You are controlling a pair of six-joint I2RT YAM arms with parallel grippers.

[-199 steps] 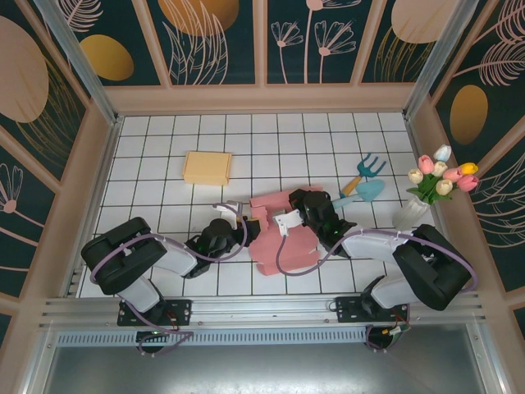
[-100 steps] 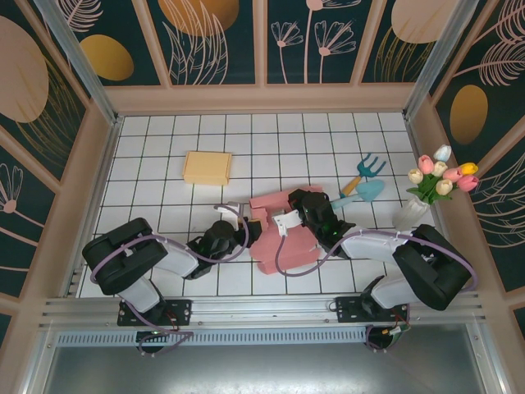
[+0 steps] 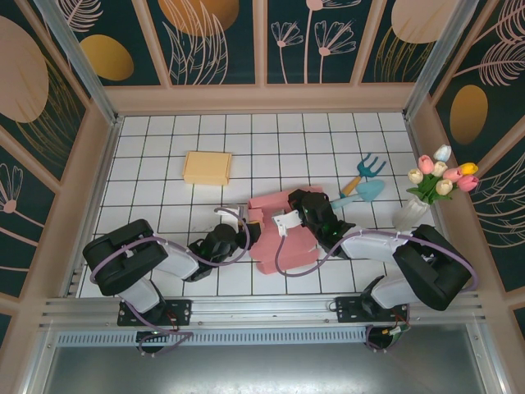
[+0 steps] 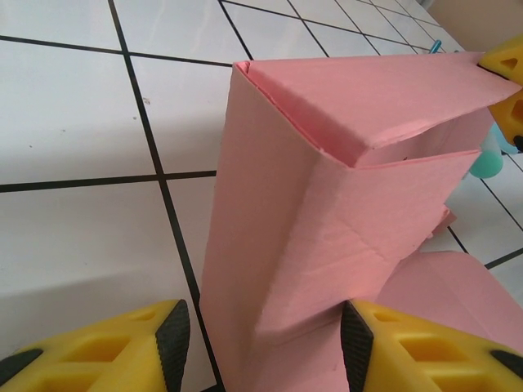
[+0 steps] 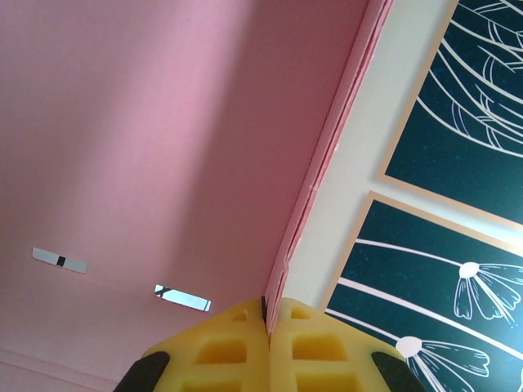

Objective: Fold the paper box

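While the right gripper pinches tight on the thin edge of a raised flap, the pink paper box sits on the white tiles just below the middle of the top view, between the two arms. At the bottom of the left wrist view, the left gripper has its yellow fingers spread apart, straddling an upright folded wall of the box, with a sliver of tile showing beside the lower-left finger
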